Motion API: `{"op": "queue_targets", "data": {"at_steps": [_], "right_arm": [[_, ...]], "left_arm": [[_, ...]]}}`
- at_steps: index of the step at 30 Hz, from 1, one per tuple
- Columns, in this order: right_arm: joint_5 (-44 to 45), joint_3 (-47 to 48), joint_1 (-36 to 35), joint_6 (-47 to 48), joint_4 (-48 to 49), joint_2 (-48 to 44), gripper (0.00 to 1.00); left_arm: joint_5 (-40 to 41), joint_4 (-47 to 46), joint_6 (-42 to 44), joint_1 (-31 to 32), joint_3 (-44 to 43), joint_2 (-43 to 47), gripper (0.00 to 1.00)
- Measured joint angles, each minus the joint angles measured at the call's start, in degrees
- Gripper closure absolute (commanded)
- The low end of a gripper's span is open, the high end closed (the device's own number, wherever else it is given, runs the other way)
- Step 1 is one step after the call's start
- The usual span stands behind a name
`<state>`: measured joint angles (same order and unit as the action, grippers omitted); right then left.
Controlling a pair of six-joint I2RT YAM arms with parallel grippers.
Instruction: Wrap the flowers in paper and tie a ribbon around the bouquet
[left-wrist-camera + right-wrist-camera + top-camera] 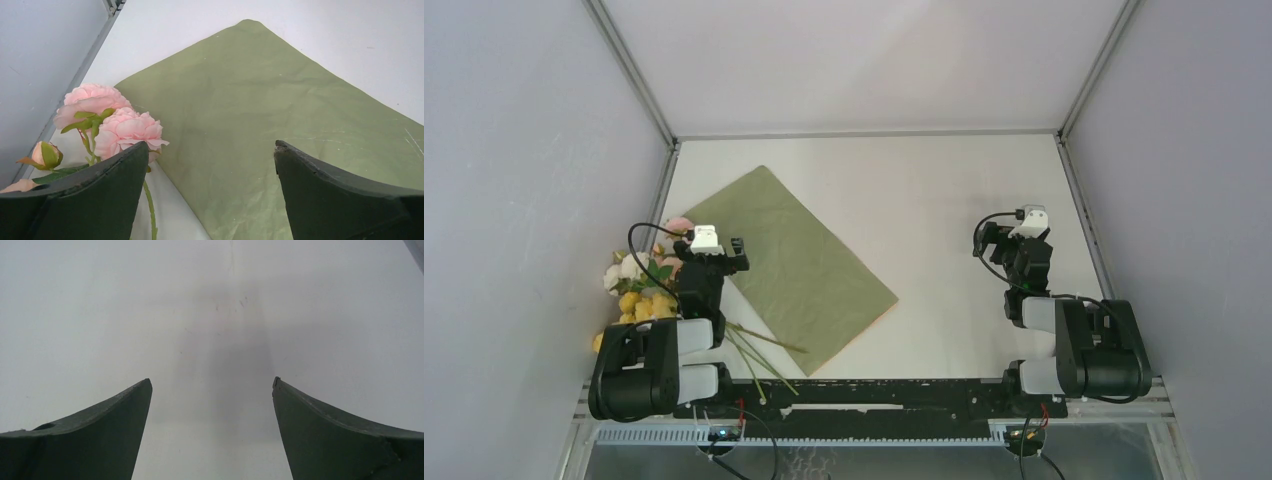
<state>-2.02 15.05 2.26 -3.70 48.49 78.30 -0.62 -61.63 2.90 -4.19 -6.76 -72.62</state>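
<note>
The olive-green paper [796, 262] lies flat and diagonal on the white table, left of centre, with a thin peach edge at its near corner. The flowers [638, 288] lie against the left wall, with their green stems [759, 350] running onto the paper's near-left edge. My left gripper [716, 258] hovers open over that edge, between the blooms and the sheet. In the left wrist view the gripper [210, 150] stands wide over the paper [260, 95], with pink blooms [125, 131] beside its left finger. My right gripper [1014, 240] is open over bare table at the right, nothing between its fingers [211, 382]. The ribbon is out of view.
Grey walls close in the table on the left [524, 200], back and right, with metal frame posts at the corners [1064, 140]. A black rail [884, 392] runs along the near edge between the arm bases. The white tabletop [944, 200] lies between paper and right arm.
</note>
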Motion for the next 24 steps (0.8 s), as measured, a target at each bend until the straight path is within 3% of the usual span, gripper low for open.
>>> {"op": "queue_targets", "data": {"at_steps": [8,11,12,14,17,20,24], "right_arm": [[-0.1,0.0,0.0,0.0,0.0,0.0,0.01],[-1.0,1.9,-0.1,0.2,-6.5,-2.6,0.09],[-1.9,4.4,0.0,-0.2,-12.3,-4.2,0.16],[-6.0,12.4,0.1,-2.1,-22.3,-6.3,0.26],[-11.6,25.1,-1.8,-5.7,-32.3,-6.4,0.29],[-13.3,37.0,-10.2,-8.4,-41.3,-3.7,0.29],[-15.4,49.5,-23.9,-10.4,-50.8,7.1,0.31]], "left_arm": [[-0.1,0.0,0.0,-0.1,0.0,0.0,0.00],[-1.1,2.7,-0.5,-1.0,-0.7,0.8,0.00],[-1.4,6.7,-0.6,-1.4,-2.1,2.1,0.02],[-3.3,19.3,0.0,-2.0,-8.1,5.1,0.15],[-9.0,47.1,3.8,-2.2,-28.2,5.4,0.33],[-12.2,67.0,7.7,-2.2,-47.5,2.3,0.45],[-14.0,82.7,10.1,-2.2,-53.6,-2.4,0.52]]}}
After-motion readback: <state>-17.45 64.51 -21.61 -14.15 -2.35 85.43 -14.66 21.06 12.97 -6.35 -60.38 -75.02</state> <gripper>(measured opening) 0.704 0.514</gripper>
